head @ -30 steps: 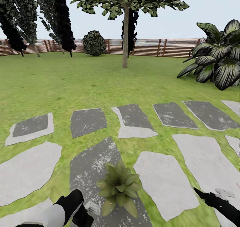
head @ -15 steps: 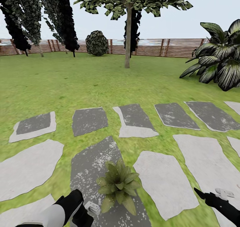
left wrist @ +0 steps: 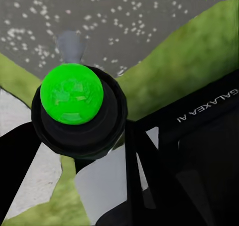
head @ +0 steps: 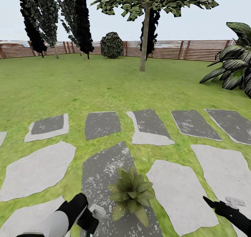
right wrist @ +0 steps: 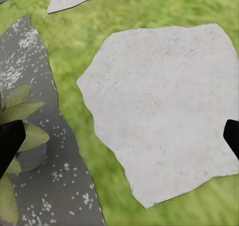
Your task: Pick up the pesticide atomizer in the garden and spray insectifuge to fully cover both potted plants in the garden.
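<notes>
The left tool (head: 91,216) is clenched round the pesticide atomizer (left wrist: 75,109), a light, stiff, slick bottle best held at its slim body. The potted plant (head: 131,192) sits at two o'clock of it. The right tool (head: 228,206) stands released.

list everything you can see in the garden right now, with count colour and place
potted plant: one, light green leaves, grey pot, on the dark slab just ahead
pesticide atomizer: one, dark body with a green round part, in the left gripper
stepping slabs: many, dark and pale grey, across the near lawn
lawn: green, to the fence
fence: brown slats, along the far edge
leafy tree: one, slim trunk, centre back
dark pointed trees: several, back left
round bush: one, by the fence
variegated shrub: one, far right
left gripper: black, bottom left
right gripper: black, bottom right, fingers apart
</notes>
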You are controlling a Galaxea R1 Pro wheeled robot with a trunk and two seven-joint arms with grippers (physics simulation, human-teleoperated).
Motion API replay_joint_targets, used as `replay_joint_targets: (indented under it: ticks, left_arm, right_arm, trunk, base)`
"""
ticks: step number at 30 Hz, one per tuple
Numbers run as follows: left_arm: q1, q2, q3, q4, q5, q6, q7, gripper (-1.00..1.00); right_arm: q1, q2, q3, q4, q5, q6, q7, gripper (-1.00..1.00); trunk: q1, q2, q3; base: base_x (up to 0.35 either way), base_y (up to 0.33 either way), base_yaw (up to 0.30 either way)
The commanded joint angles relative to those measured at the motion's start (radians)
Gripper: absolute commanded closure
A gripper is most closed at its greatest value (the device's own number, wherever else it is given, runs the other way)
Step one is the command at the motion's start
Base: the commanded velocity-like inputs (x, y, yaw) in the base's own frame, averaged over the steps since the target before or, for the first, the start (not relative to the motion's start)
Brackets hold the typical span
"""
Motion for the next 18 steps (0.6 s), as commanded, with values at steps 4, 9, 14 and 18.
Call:
replay_joint_targets:
  ticks: [4, 9, 14, 18]
  left_arm:
    - [0.0, -0.021, -0.002, -0.076, -0.008, 0.069, -0.01, 1.0]
    - [0.0, -0.037, -0.001, -0.105, -0.008, 0.077, -0.01, 1.0]
    - [0.0, -0.037, 0.001, -0.105, -0.008, 0.075, -0.01, 1.0]
    - [0.0, -0.035, 0.003, -0.116, -0.008, 0.074, -0.01, 1.0]
  right_arm:
    - [-0.002, -0.004, -0.003, -0.001, 0.007, 0.004, 0.008, -1.0]
    - [-0.002, -0.004, -0.003, 0.0, 0.007, 0.005, 0.007, -1.0]
    - [-0.002, -0.003, -0.003, 0.0, 0.007, 0.004, 0.008, -1.0]
    - [-0.002, -0.004, -0.003, 0.0, 0.007, 0.004, 0.006, -1.0]
  trunk:
    - [0.0, 0.0, -0.001]
    - [0.0, 0.0, -0.001]
    - [0.0, 0.0, -0.001]
    - [0.0, 0.0, -0.001]
  base:
    - [0.0, 0.0, 0.003]
    - [0.0, 0.0, 0.0]
    - [0.0, 0.0, 0.0]
    - [0.0, 0.0, 0.0]
